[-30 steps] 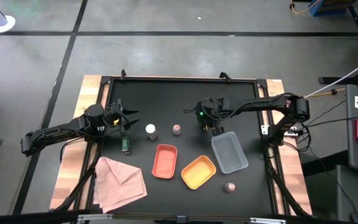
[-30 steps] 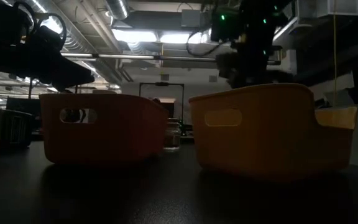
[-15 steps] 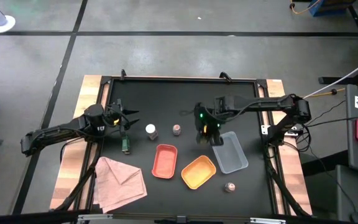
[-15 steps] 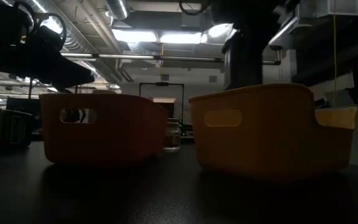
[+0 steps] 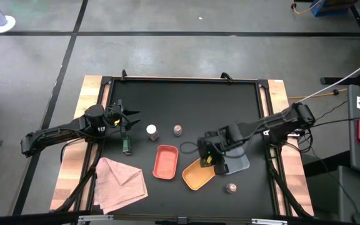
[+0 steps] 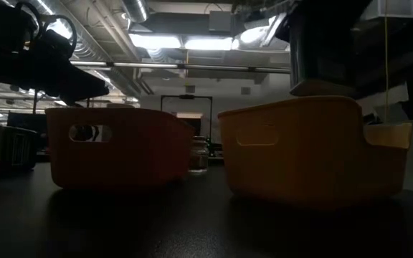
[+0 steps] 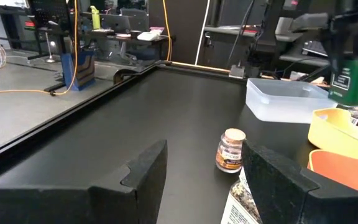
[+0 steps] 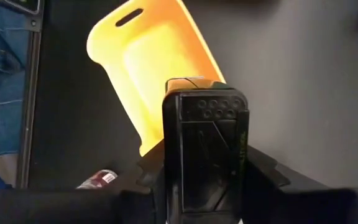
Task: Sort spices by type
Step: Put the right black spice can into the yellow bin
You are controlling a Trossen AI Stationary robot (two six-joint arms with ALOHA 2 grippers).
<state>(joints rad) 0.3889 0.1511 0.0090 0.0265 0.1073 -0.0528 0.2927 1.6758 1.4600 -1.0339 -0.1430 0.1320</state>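
In the high view my right gripper [image 5: 209, 154] is shut on a dark grey-green spice jar [image 8: 205, 155] over the far right end of the yellow tray [image 5: 195, 176]. My left gripper [image 7: 204, 177] is open near the table's left side. The second dark jar [image 5: 126, 146] lies on its side just near of it. The white-capped jar [image 5: 151, 131] and a pinkish-brown jar [image 5: 177, 129] stand upright far of the red tray [image 5: 165, 162]. The other pinkish-brown jar [image 5: 231, 187] stands near the table's near edge. My right gripper pinches the dark jar by its two opposite sides just below the black perforated cap [image 8: 207, 109], with the fingers [image 8: 267, 174] pointing down from above. The jar stays upright and lifted clear, its green-labelled body [image 7: 352, 84] just above the yellow tray's rim.
The grey tray [image 5: 236, 159] lies right of the yellow one, partly under my right arm. A pink cloth [image 5: 120, 182] lies at the table's near left corner. In the low view the red tray [image 6: 113, 147] and yellow tray [image 6: 292, 150] fill the foreground.
My right gripper has carried the dark jar toward the table's near edge, from beside the grey tray's far end to above the yellow tray. The other jars and trays have not moved.
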